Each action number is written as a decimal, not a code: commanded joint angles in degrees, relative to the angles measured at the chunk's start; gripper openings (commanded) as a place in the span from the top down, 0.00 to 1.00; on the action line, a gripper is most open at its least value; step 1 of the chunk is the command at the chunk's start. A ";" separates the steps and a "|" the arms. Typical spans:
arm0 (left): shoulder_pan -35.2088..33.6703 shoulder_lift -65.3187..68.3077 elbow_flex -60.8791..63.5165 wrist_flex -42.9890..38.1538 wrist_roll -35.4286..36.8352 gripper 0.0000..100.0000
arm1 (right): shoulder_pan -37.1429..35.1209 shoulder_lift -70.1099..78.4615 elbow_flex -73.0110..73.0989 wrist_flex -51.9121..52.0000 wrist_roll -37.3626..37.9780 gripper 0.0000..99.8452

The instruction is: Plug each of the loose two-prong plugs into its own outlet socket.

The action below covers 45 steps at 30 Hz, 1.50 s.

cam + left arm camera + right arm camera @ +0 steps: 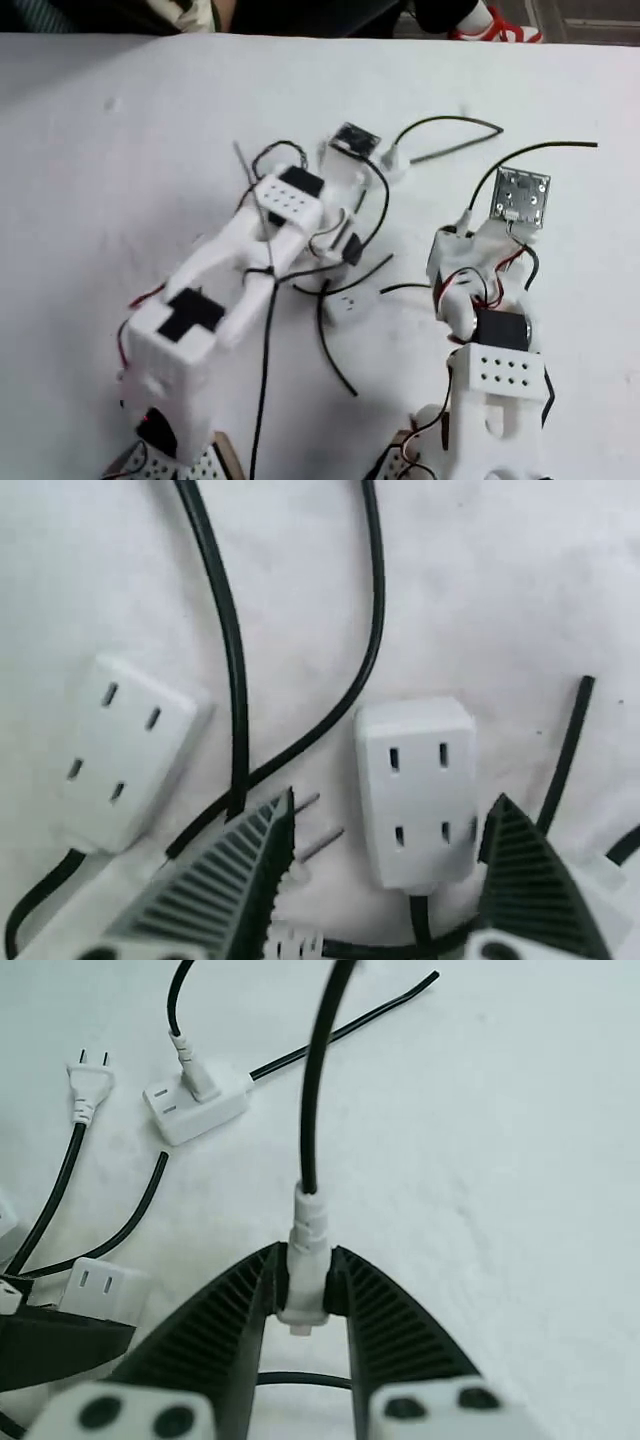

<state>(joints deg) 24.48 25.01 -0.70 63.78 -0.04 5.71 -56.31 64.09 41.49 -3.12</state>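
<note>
My left gripper point(392, 810) is open, low over the table, its jaws standing either side of a white outlet block point(415, 790) with free sockets. A loose two-prong plug point(315, 828) lies beside one finger point(235, 880), its prongs bare. A second white outlet block point(120, 750) lies farther off. My right gripper point(305, 1255) is shut on a white plug point(305, 1280) whose black cord point(315, 1080) rises away from it. Beyond it a white outlet block point(195, 1108) has a plug inserted, and another loose plug point(88, 1080) lies nearby.
Black cords point(330, 350) loop over the white table point(120, 150) between the two arms. A small white outlet block point(345, 303) lies in the middle. The left arm point(230, 270) stretches diagonally toward the centre; the right arm point(495, 370) stands at the near right.
</note>
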 commanded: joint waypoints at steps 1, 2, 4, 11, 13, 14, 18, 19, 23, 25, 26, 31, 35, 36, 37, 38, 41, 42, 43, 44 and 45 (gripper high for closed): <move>1.19 4.44 -6.68 0.35 0.35 0.74 | 0.57 -0.84 -0.26 -1.19 0.53 0.98; 1.19 4.53 -7.38 1.05 0.18 0.77 | 0.57 -0.84 -0.26 -1.19 0.53 0.98; 1.45 4.62 -7.82 1.58 0.00 0.83 | 0.57 -0.84 -0.26 -1.19 0.53 0.98; 1.54 2.42 -9.23 6.68 -0.18 0.97 | 0.57 -0.84 -0.26 -1.19 0.53 0.98; 0.22 -0.57 -10.64 8.88 -0.44 0.98 | 0.57 -0.84 -0.26 -1.19 0.53 0.98; -0.31 -2.51 -11.25 9.58 -1.58 0.98 | 0.57 -0.84 -0.26 -1.19 0.53 0.98; -2.42 -10.68 -12.66 10.64 -7.03 0.98 | 0.57 -0.84 -0.18 -1.10 0.53 0.98; -2.77 -12.70 -12.75 11.08 -7.74 0.98 | 0.57 -0.84 0.09 -1.10 0.53 0.98; -4.62 -19.47 -12.84 13.71 -8.18 0.98 | 0.57 -1.19 0.70 -1.19 0.53 0.98; -5.85 -22.46 -12.84 13.98 -8.18 0.98 | 0.57 -1.19 0.70 -1.19 0.53 0.98; -6.46 -23.96 -12.92 13.80 -8.18 0.98 | 0.48 -1.19 0.70 -1.19 0.53 0.98; -7.43 -32.22 -13.01 11.96 -8.26 0.98 | 0.48 -1.19 0.70 -1.19 0.53 0.98; -7.43 -38.90 -13.01 11.25 -8.26 0.98 | 0.48 -1.10 0.70 -1.19 0.53 0.98; -7.52 -40.57 -13.01 11.25 -8.26 0.98 | 0.48 -1.01 0.70 -1.19 0.53 0.98; -7.60 -42.15 -13.01 11.25 -8.18 0.98 | 0.48 -0.92 0.70 -1.19 0.53 0.98; -8.13 -43.74 -13.01 11.25 -8.18 0.98 | 0.48 -0.92 0.70 -1.19 0.53 0.98; -9.54 -48.04 -13.01 11.78 -8.18 0.98 | 0.48 -0.92 0.70 -1.19 0.53 0.98; -10.15 -49.10 -13.01 12.22 -8.18 0.98 | 0.40 -0.84 0.70 -1.19 0.53 0.98; -10.68 -49.98 -13.01 13.01 -8.70 0.98 | 0.40 -0.84 0.70 -1.19 0.53 0.98; -11.12 -50.68 -12.92 14.15 -10.73 0.98 | 0.31 -0.84 0.70 -1.19 0.53 0.98; -11.21 -50.86 -12.92 15.74 -12.92 0.98 | 0.31 -0.84 0.70 -1.19 0.53 0.98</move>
<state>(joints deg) 14.90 -21.32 -10.81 76.53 -8.13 5.71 -56.31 65.32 41.49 -3.12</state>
